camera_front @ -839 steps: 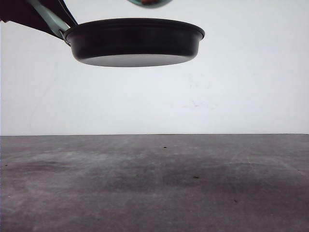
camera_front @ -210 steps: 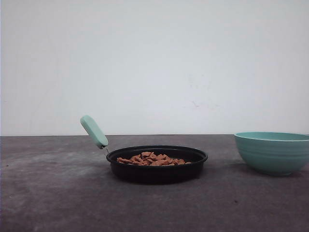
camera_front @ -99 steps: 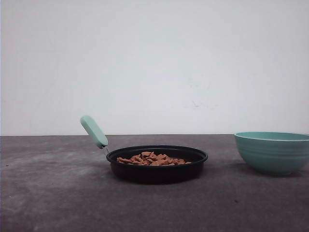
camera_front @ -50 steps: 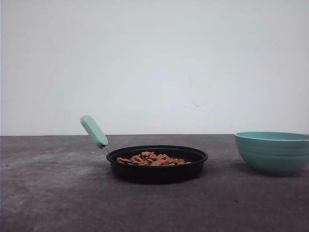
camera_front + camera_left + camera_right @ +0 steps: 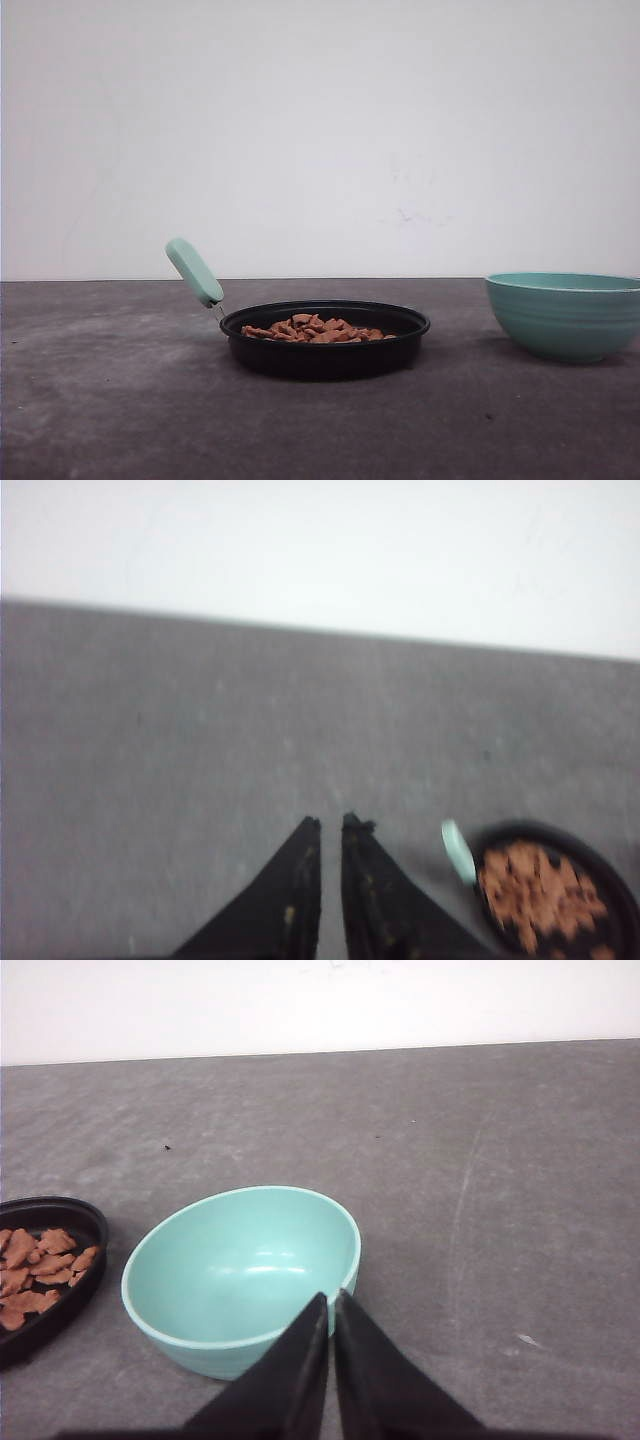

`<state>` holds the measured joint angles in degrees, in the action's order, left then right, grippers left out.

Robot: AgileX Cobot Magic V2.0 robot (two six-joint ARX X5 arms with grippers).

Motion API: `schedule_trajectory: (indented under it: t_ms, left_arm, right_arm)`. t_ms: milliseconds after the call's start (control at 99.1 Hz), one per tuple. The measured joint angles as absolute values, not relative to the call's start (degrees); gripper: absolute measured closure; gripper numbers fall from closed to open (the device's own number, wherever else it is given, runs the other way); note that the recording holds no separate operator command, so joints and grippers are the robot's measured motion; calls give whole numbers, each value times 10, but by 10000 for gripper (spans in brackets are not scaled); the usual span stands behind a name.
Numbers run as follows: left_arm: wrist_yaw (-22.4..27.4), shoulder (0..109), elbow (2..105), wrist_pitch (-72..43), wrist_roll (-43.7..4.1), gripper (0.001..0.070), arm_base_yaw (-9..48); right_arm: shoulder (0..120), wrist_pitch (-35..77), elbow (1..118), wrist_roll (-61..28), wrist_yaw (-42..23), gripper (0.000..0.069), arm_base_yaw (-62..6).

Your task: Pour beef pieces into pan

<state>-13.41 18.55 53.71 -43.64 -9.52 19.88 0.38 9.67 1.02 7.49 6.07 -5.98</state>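
The black pan (image 5: 325, 340) rests on the table's middle, its mint-green handle (image 5: 194, 272) slanting up to the left. Reddish-brown beef pieces (image 5: 315, 329) lie in a low heap inside it. In the left wrist view the pan (image 5: 617, 880) with the beef pieces (image 5: 535, 892) sits beside my left gripper (image 5: 330, 823), which is shut on nothing above bare table. My right gripper (image 5: 331, 1298) is shut and empty, hovering above the near rim of the empty teal bowl (image 5: 240, 1270); the pan's edge (image 5: 55, 1215) and beef pieces (image 5: 40, 1265) lie to the left of it.
The ribbed teal bowl (image 5: 565, 315) stands on the grey table (image 5: 120, 400) to the right of the pan, a gap between them. A white wall backs the table.
Early on, the pan hung in the air with a bowl above it. Over the last two seconds pan, beef and bowl have stayed still on the table.
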Motion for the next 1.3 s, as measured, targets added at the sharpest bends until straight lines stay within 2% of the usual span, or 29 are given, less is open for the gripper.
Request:
schedule_trajectory:
  t_ms: [91,202,293,454,797,908,1301]
  left_arm:
    - [-134,149,480,-313,-65,697,182]
    - [-132,91,362,-148,-38,697,148]
    - [-104,41,259,-84,-37,697,108]
    - [-39,4,124,-98,-50,697,58]
    - [-45,3,20,-92,-68,697,32]
    - [-41,4,18,-104,-86,697,31]
    - [-30,2,18,-105,-75,697,30]
  right_arm:
    - [4,97,10,75,61,681,-60]
    - [4,96,10,75,61,681,-60]
    - [4,96,10,75,61,681,-60]
    - [4,96,10,75,61,681,-60]
    - [4,96,10,75,60,681,-60]
    - [4,96,10,75,60,681,-60]
    - [4,96,10,75,60,681,-60]
